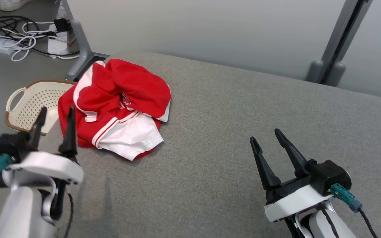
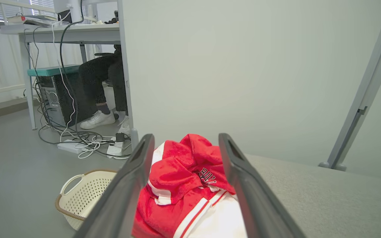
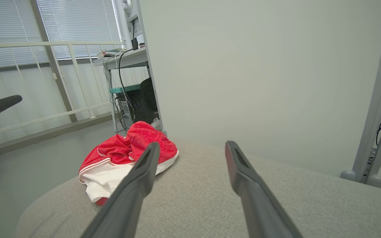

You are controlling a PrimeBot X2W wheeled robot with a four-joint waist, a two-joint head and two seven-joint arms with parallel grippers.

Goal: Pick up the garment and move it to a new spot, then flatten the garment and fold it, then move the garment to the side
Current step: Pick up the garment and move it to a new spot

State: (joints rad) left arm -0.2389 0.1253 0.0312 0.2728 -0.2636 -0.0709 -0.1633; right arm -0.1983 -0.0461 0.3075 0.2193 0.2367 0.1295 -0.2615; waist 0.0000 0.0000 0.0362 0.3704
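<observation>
A crumpled red and white garment (image 1: 117, 105) is seen heaped near the far left corner of a grey fabric-covered counter (image 1: 243, 99). The left tool (image 1: 57, 109) is held at the garment's near left edge, its fingers spread and empty. The right tool (image 1: 264, 135) is held well apart to the right, likewise spread. A cream perforated basket (image 1: 28, 105) is seen on the floor beside the counter.

I see the garment (image 1: 117, 105) on the cushion (image 1: 243, 148) toward ten o'clock, the basket (image 1: 33, 99) on the floor at its nine o'clock, cables (image 1: 20, 43) behind at eleven.
</observation>
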